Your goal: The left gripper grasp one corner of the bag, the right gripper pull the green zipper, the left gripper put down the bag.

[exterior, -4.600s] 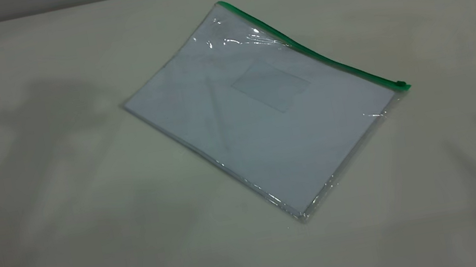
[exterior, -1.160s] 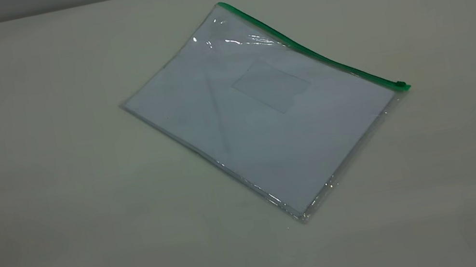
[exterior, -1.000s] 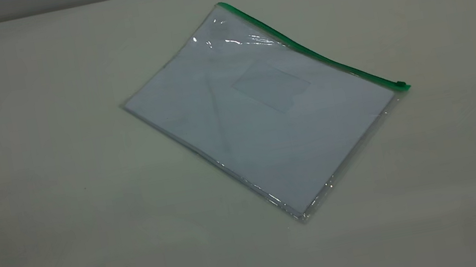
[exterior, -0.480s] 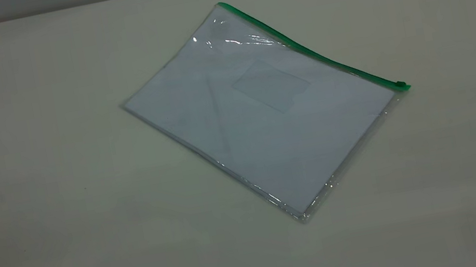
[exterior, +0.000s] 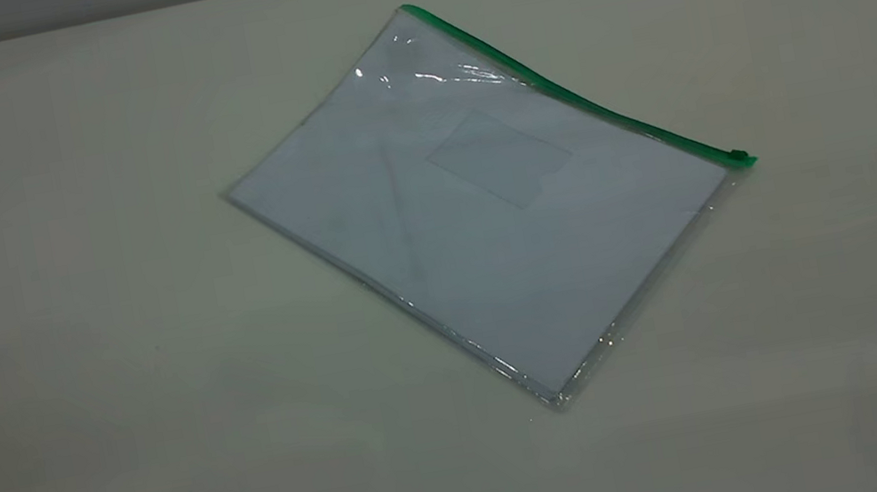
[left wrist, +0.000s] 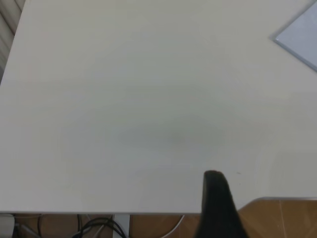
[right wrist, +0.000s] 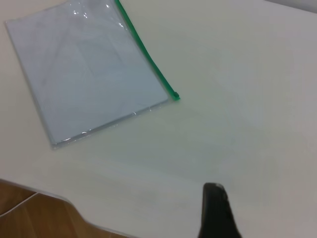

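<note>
Bag flat on table, both grippers clear of it.

Exterior: the bag (exterior: 486, 210) lies flat, mid-table toward the far edge. Its green zipper (exterior: 575, 100) runs diagonally from the far edge toward the right edge, and the slider (exterior: 739, 157) sits at the right end. You see no arm here.
Left wrist: the left gripper (left wrist: 216, 198) hangs over the near edge with one bag corner (left wrist: 302, 37) well apart. You cannot tell its state.
Right wrist: the right gripper (right wrist: 215, 208) is nearer the slider (right wrist: 175, 96). Its state also cannot be told.
Versus the earliest frame, the arm shadows are gone and the bag is unshifted. This fits pre-grasp or already set down.
</note>
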Controlling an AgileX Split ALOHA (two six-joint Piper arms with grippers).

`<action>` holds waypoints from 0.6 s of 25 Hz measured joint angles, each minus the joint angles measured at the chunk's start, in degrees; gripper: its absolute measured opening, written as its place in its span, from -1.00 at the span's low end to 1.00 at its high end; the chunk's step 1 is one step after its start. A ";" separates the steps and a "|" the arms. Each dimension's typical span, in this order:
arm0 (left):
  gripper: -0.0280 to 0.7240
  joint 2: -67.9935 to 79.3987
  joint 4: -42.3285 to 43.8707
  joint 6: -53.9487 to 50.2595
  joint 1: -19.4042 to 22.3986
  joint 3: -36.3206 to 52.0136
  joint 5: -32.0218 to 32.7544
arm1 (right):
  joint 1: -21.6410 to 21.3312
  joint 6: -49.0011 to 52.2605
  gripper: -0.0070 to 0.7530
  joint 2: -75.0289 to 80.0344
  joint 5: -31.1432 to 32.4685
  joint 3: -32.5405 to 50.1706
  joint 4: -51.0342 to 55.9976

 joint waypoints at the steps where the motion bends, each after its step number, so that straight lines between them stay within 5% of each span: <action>1: 0.56 0.00 0.00 0.00 0.00 0.00 0.00 | 0.00 0.00 0.38 -0.41 0.00 0.00 0.00; 15: 0.56 -0.05 0.00 0.40 0.00 0.00 0.00 | 2.75 6.65 0.38 -1.92 -0.11 0.00 -5.87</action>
